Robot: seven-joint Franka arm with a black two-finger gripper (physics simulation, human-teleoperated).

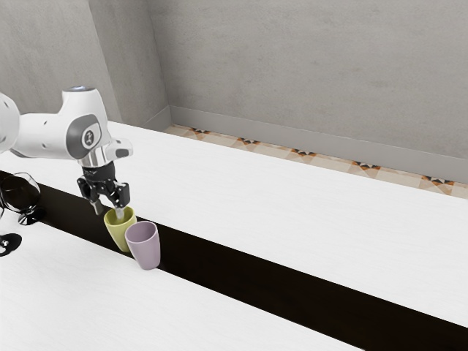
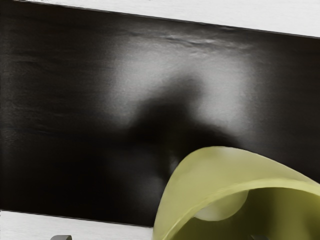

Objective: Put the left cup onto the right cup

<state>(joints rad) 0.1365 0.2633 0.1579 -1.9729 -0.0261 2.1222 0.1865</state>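
Note:
An olive-green cup (image 1: pixel 119 227) stands upright on the black strip of the table, touching or nearly touching a purple cup (image 1: pixel 142 245) on its exterior-view right. My gripper (image 1: pixel 110 208) hangs right over the green cup's rim on the side away from the purple cup. It is open, with one finger outside the wall and the other over the cup's mouth. In the wrist view the green cup's rim (image 2: pixel 235 195) sits large and close under my hand, above the black strip (image 2: pixel 75 100).
The black strip (image 1: pixel 292 292) runs diagonally between two white table surfaces (image 1: pixel 307 205). Dark wine glasses (image 1: pixel 22 197) stand at the exterior view's left edge, below my arm and on its near side. A grey wall and patterned floor lie beyond the table.

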